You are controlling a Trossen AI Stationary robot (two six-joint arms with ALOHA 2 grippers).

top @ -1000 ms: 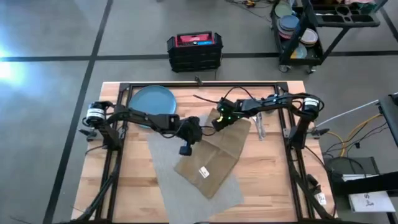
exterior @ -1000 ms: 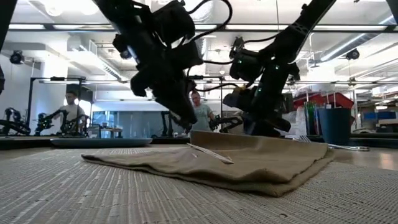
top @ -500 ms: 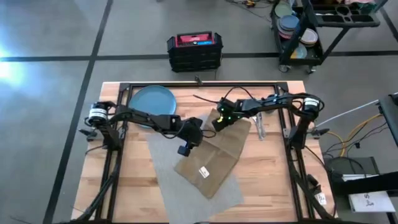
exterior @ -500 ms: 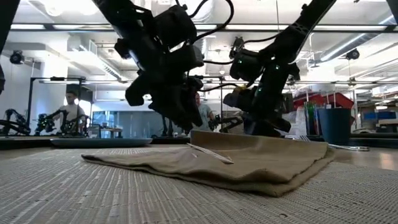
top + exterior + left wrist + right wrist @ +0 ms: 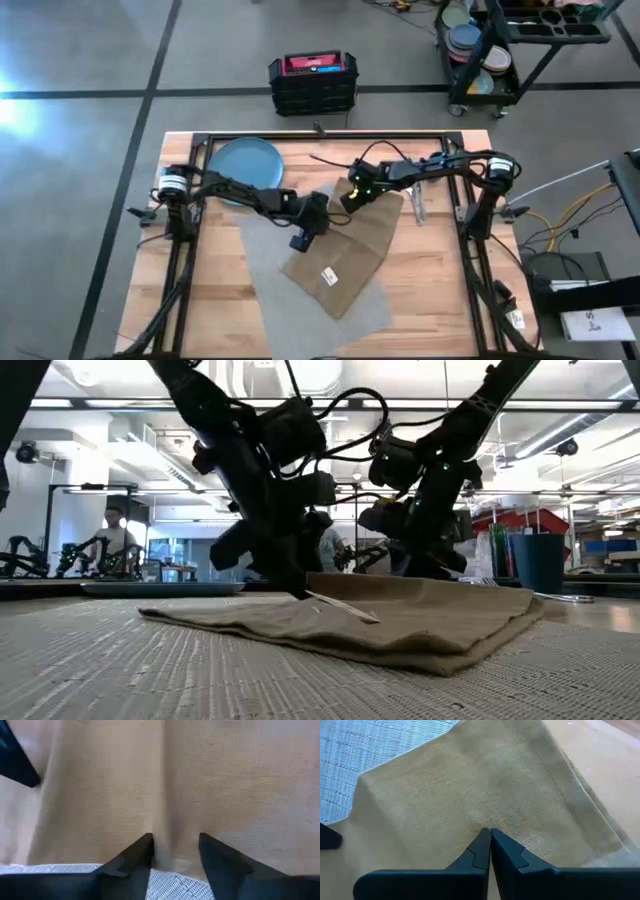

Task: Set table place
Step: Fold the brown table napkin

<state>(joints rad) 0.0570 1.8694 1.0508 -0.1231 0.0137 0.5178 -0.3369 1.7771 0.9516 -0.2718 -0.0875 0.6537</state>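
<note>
Lying across the wooden surface, the grey placemat carries the tan napkin, which overlaps its far right part and spills onto the wood. Beyond the placemat's far left corner sits the blue plate. Low at the napkin's left edge, the left pincer has its fingers apart around a cloth ridge. At the napkin's far corner, the right pincer is clamped together on the fabric.

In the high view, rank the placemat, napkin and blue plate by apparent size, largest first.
1. Grey placemat, although the napkin covers part of it.
2. Tan napkin.
3. Blue plate, partly hidden by the left arm.
</note>
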